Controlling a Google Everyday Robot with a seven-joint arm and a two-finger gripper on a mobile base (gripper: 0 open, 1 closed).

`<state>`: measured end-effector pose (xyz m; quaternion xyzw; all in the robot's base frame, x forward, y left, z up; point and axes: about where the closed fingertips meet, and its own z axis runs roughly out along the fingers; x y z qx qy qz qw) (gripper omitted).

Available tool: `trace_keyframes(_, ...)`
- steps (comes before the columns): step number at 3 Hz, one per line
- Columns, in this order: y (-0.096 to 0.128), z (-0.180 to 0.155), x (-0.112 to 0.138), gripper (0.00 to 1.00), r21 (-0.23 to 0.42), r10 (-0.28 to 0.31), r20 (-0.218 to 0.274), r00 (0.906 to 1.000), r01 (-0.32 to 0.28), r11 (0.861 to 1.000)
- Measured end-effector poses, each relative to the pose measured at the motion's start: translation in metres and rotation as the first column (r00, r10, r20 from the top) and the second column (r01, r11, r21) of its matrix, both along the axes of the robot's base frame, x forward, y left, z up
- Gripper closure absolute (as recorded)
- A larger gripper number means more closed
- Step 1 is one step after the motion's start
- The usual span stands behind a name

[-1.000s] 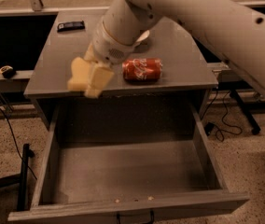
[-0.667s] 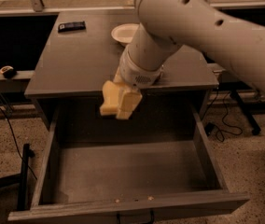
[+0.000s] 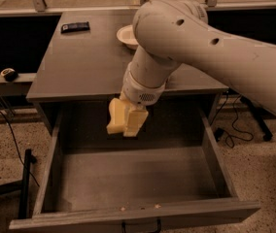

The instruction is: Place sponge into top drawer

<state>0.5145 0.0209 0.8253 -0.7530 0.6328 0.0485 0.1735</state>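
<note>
**A:** Where is the gripper hanging?

**B:** It is hanging over the far part of the open top drawer, a little left of the middle and just below the near edge of the table. It is pointing down and is not touching the drawer floor.

**A:** And the sponge?

**B:** The gripper is clamping it. The pale yellow block is sitting between the fingers, up in the air above the drawer floor. The fingers are the same pale colour, so I am having trouble telling where the sponge ends and a finger begins.

**A:** How is the drawer lying?

**B:** It is standing pulled out toward the near side. Its flat front panel is running along the near edge of the view, and the small dark handle is peeking out at the very bottom.

**A:** What is the arm doing?

**B:** The thick white arm is reaching in from the right and bending down over the table's near edge, covering the right part of the tabletop.

**A:** Is anything lying on the table?

**B:** A white bowl is sitting at the far side, partly hidden behind the arm. A black flat thing is lying near the far left corner. Cables are trailing on the floor to the right of the table.
</note>
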Motion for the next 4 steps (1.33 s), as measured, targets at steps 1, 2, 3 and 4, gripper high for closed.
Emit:
trace_keyframes(1, -0.007, -0.084, -0.017, 1.0, 0.014, -0.017, -0.045, 0.9988, 0.018, 1.0)
trace_keyframes(2, -0.012, -0.152, -0.028, 1.0, 0.037, -0.039, -0.052, 0.9979, 0.041, 0.998)
trace_keyframes(3, -0.008, -0.192, -0.028, 0.81, 0.055, -0.061, -0.036, 0.9975, 0.063, 0.997)
trace_keyframes(4, -0.003, -0.205, -0.021, 0.58, 0.138, -0.081, -0.034, 0.9961, 0.085, 0.987)
